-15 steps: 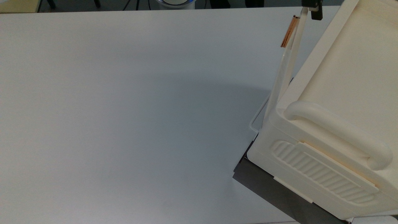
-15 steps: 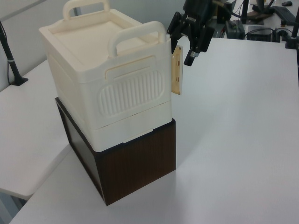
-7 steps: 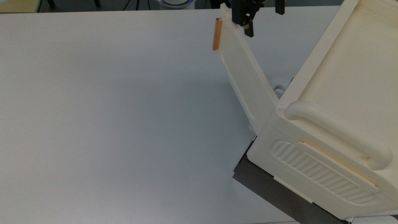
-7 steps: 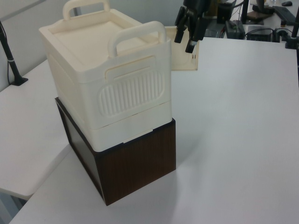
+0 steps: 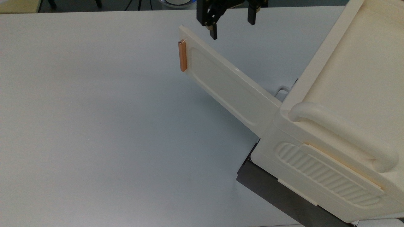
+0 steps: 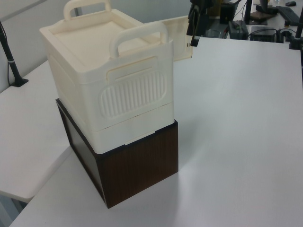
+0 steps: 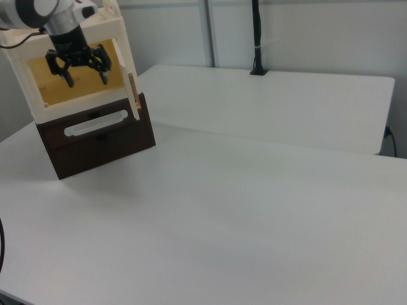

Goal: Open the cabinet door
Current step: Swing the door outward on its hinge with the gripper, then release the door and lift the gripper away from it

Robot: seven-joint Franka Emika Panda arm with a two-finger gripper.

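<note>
Cream cabinet door (image 5: 227, 88) swung wide, copper handle (image 5: 182, 56).

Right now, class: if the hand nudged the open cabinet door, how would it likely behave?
The cabinet door would probably swing easily, since it stands wide open, held along one edge only. It looks thin and plastic, so likely light and slightly flexible. The hand hovers apart from it, open.

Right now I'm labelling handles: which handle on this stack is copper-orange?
The small copper-orange bar handle on the swung-open cream cabinet door; the arched top handle is cream and the drawer's wire loop handle is white.
</note>
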